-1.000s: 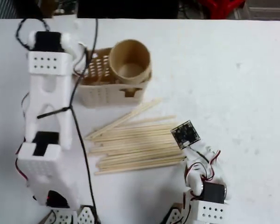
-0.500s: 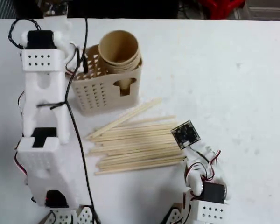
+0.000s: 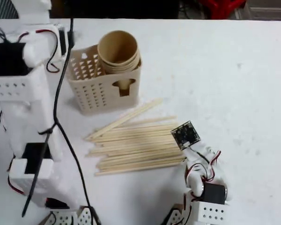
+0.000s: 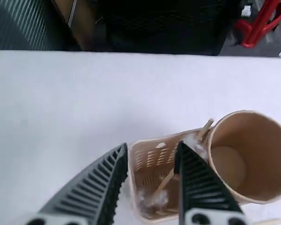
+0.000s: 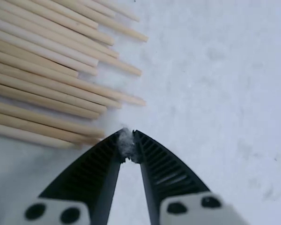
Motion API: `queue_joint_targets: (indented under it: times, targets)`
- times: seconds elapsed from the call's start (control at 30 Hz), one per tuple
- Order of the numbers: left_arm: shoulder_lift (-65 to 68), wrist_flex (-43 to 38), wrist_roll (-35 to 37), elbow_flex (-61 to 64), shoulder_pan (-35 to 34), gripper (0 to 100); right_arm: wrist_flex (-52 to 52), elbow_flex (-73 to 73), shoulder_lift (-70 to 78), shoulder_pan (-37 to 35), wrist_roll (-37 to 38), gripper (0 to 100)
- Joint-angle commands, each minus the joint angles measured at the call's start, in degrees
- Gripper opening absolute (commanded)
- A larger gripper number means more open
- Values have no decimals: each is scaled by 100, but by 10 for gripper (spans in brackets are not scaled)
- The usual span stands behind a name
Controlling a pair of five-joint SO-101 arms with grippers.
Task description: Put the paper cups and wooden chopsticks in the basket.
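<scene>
1. The left arm's jaws stand apart and hold nothing, poised above one end of the basket (image 4: 154, 159).
2. The right arm's jaws are closed tip to tip, with only a white fleck between them. They sit low over the tabletop (image 5: 215, 70), just beside the ends of the wooden chopsticks (image 5: 47, 89).
3. The basket stands upright. The stacked paper cups (image 4: 253, 145) sit in its other end, and a single chopstick (image 4: 167, 179) leans inside.
4. The wooden chopsticks lie piled on the tabletop, between the basket and the right arm.
</scene>
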Motion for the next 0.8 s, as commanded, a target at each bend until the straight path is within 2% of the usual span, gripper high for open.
queue_joint_targets:
  times: [0.0, 0.13, 0.23, 0.47, 0.6, 0.77]
  targets:
    - [-268, -396, -79, -176, 743, 172, 22, 44, -22, -48, 62, 17]
    - [-268, -527, -88, 422, 1393, 172, 22, 44, -22, -31, 62, 17]
    - [-268, -774, -88, 1459, 1437, 172, 22, 44, -22, -22, 62, 17]
    - [-268, -2708, -88, 3736, 1508, 173, 22, 44, -22, -40, 62, 17]
    - [-268, -3490, -149, 4308, 1710, 173, 22, 44, -22, -40, 62, 17]
    - [-268, -3692, -712, 4571, 2105, 173, 22, 44, -22, -40, 62, 17]
